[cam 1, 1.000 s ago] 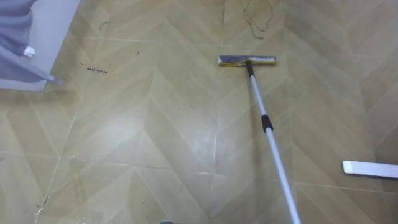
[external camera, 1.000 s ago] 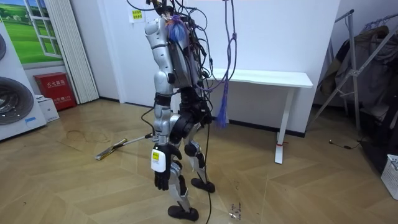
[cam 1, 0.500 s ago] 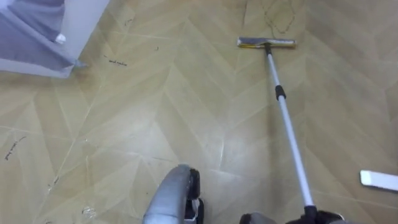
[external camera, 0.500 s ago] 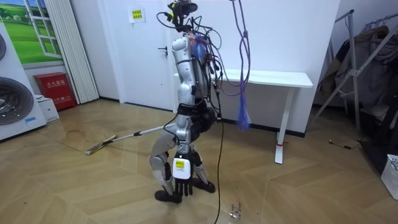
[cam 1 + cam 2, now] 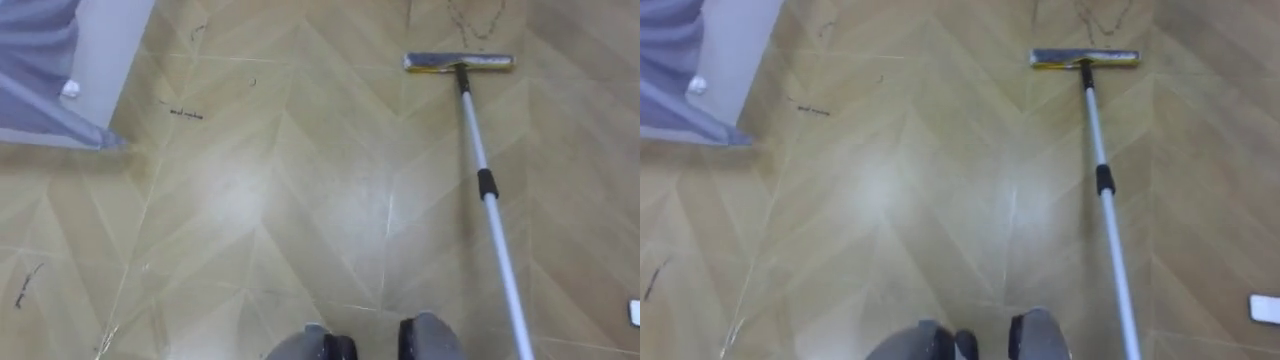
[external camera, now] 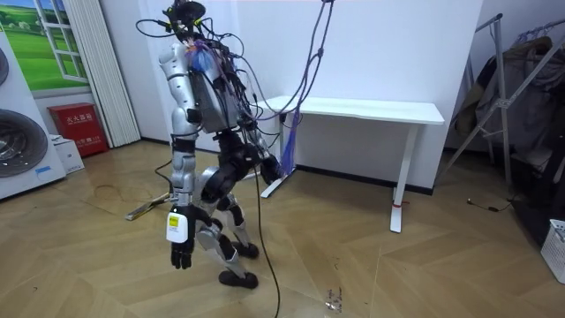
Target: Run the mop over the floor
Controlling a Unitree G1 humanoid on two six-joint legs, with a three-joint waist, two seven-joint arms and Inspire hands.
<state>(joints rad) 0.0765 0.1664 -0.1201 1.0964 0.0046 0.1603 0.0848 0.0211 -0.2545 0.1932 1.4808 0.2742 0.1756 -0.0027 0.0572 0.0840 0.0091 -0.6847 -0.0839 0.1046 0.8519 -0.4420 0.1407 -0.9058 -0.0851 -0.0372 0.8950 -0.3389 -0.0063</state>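
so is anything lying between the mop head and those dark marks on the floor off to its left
Nothing visible. From the mop head across to the dark marks there is just bare floor. The grey and white object sits beyond the marks, further left, so it is not in that stretch.

You're standing on a herringbone wood floor [image 5: 250,200]. The mop [image 5: 458,62] rests its flat head on it at the upper right of the eye views, bar lying crosswise, and its pole [image 5: 487,190] slants from there toward the lower right edge. Short dark marks [image 5: 185,113] lie on the boards at the upper left, near a white unit [image 5: 100,60] standing in that corner. A small white piece [image 5: 634,312] lies at the right edge, well apart from the mop's head.
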